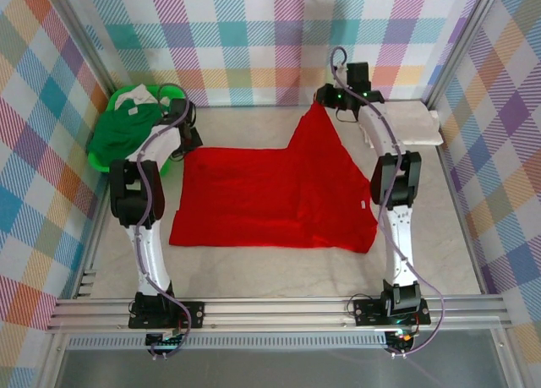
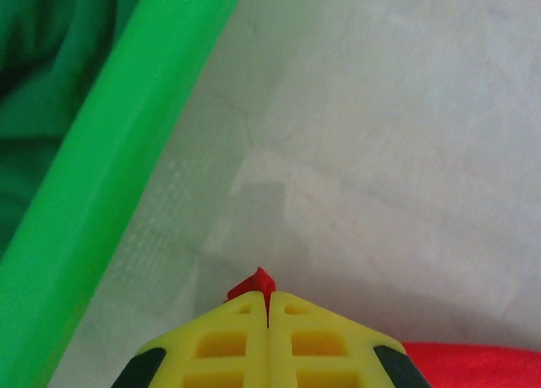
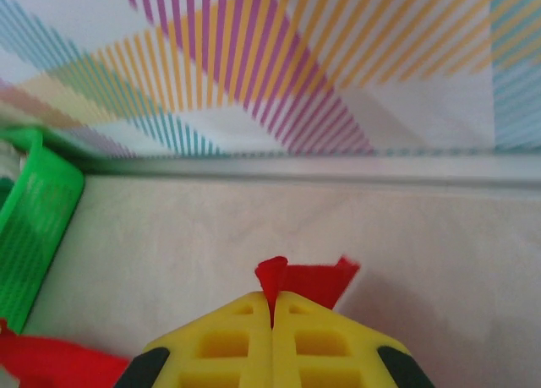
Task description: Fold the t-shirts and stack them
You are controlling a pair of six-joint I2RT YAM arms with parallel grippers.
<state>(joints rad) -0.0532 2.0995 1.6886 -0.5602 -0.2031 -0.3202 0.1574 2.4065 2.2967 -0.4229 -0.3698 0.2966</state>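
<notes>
While both pairs of jaws pinch far corners of the bright red cloth t-shirt (image 1: 270,194), the right corner raised, it lies spread and unfolded on the pale counter (image 1: 254,270) nearer than them. Beside the right jaws a cream-white cloth tee (image 1: 418,122) looks folded. Beside the left jaws a dark green tee (image 1: 127,130) sits crumpled in the bright green plastic basket (image 2: 93,202). Most folding likely remains.
</notes>
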